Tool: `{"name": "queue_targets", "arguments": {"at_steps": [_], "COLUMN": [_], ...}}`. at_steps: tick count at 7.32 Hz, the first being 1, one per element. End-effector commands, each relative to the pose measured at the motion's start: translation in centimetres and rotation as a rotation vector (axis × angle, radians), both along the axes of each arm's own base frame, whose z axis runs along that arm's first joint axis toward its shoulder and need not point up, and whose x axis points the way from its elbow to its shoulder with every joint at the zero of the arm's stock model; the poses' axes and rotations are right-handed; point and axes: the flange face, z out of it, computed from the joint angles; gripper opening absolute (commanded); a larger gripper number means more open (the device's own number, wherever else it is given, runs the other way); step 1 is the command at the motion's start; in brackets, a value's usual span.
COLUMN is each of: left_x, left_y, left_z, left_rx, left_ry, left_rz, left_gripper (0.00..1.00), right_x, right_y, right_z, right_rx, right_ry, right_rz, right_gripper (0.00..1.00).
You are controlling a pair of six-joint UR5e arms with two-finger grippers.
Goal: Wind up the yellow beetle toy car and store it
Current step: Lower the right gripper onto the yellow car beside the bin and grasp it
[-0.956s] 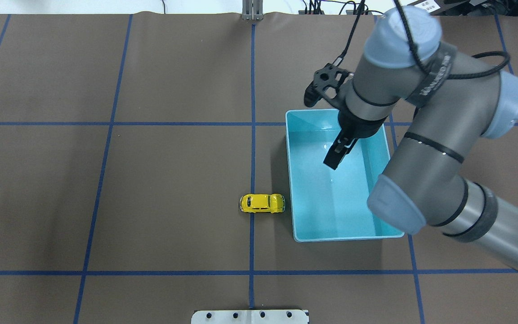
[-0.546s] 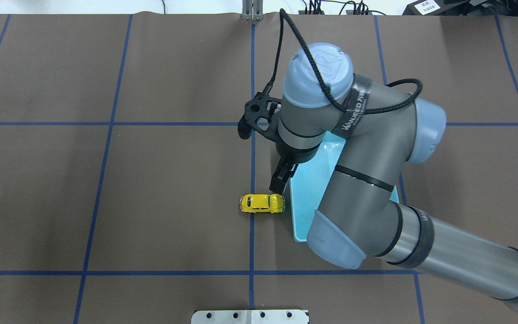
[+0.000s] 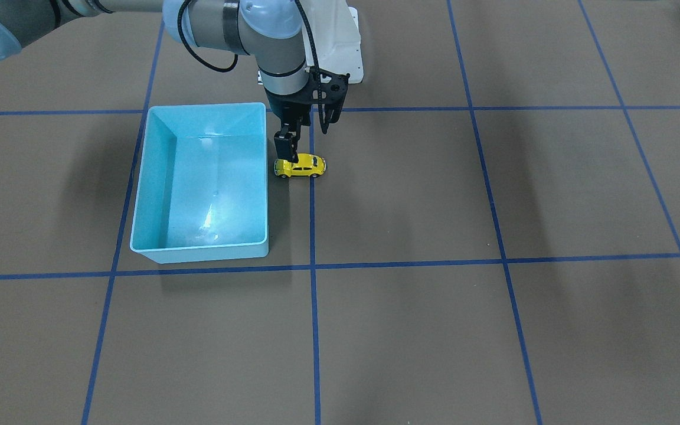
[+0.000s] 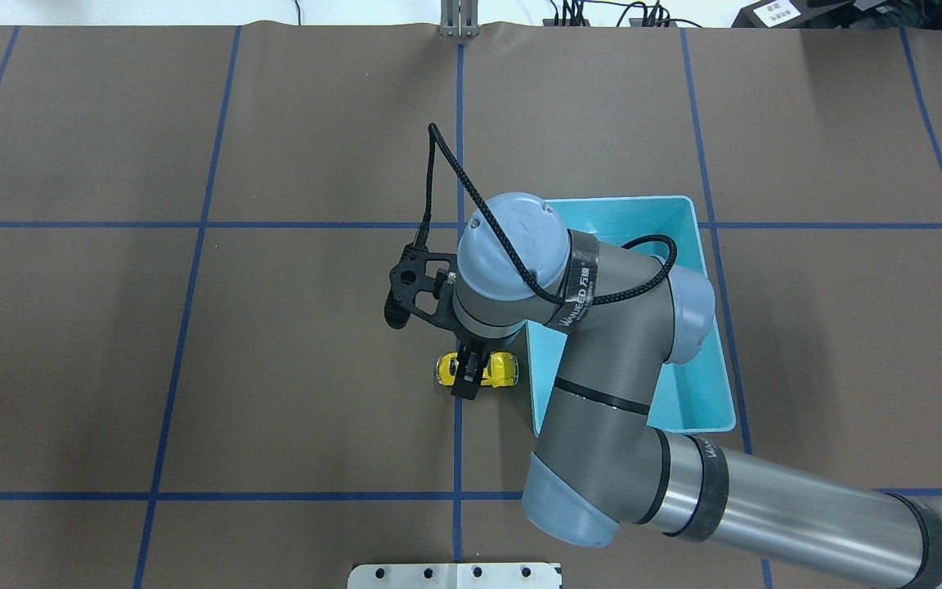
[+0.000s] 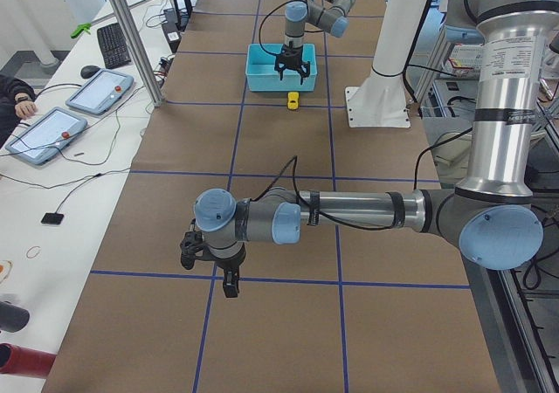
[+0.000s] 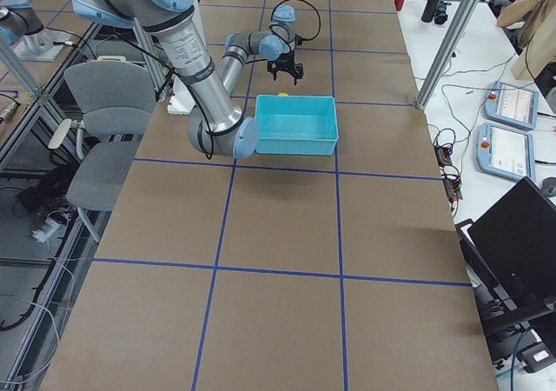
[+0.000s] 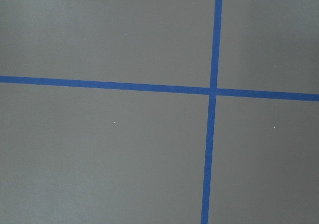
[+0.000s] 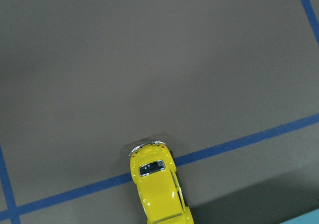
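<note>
Since half a second ago the right arm has swung nearer, bringing the right gripper (image 4: 466, 380) from over the inside of the bin to over the yellow beetle toy car (image 4: 500, 370). The car has not budged: it sits on the brown table (image 4: 275, 327) across a blue tape line (image 4: 459, 123), just left of the light blue bin (image 4: 712, 327). From the front, the gripper (image 3: 288, 154) hangs at the car's (image 3: 304, 167) bin-side end; I cannot tell if its fingers are spread or pinched, or touching. From the left end, the left gripper (image 5: 229, 281) hangs low and well apart from the car, finger state unclear. The right wrist view shows the car (image 8: 158, 189) at its bottom edge.
</note>
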Motion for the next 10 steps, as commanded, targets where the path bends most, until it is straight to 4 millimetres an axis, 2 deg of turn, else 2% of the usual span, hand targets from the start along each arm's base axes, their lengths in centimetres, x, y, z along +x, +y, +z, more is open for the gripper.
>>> {"name": "queue_targets", "arguments": {"at_steps": [1, 3, 4, 5, 6, 7, 10], "left_x": [0.0, 0.0, -0.1, -0.2, -0.1, -0.1, 0.0], "left_y": [0.1, 0.1, 0.2, 0.7, 0.7, 0.8, 0.8], "left_z": [0.1, 0.1, 0.2, 0.7, 0.6, 0.5, 0.3], "left_rx": [-0.003, -0.003, -0.002, -0.002, -0.001, 0.002, 0.026], "left_ry": [-0.002, 0.003, 0.000, 0.001, 0.003, 0.007, 0.006], "left_rz": [-0.001, 0.000, 0.002, 0.002, 0.004, 0.002, 0.031], "left_gripper": [1.00, 1.00, 1.00, 1.00, 1.00, 1.00, 1.00], "right_x": [-0.8, -1.5, -2.3, -2.6, -3.6, -4.4, -5.2], "right_y": [1.3, 1.6, 1.1, 0.9, 1.3, 1.0, 0.4], "right_z": [2.3, 3.0, 2.3, 3.4, 3.7, 4.9, 5.2], "right_rx": [0.172, 0.210, 0.230, 0.241, 0.239, 0.239, 0.261], "right_ry": [0.044, 0.064, 0.067, 0.091, 0.103, 0.121, 0.093], "right_rz": [-0.152, -0.205, -0.220, -0.220, -0.229, -0.251, -0.244], "right_gripper": [0.99, 0.99, 0.99, 0.99, 0.98, 0.98, 0.98]}}
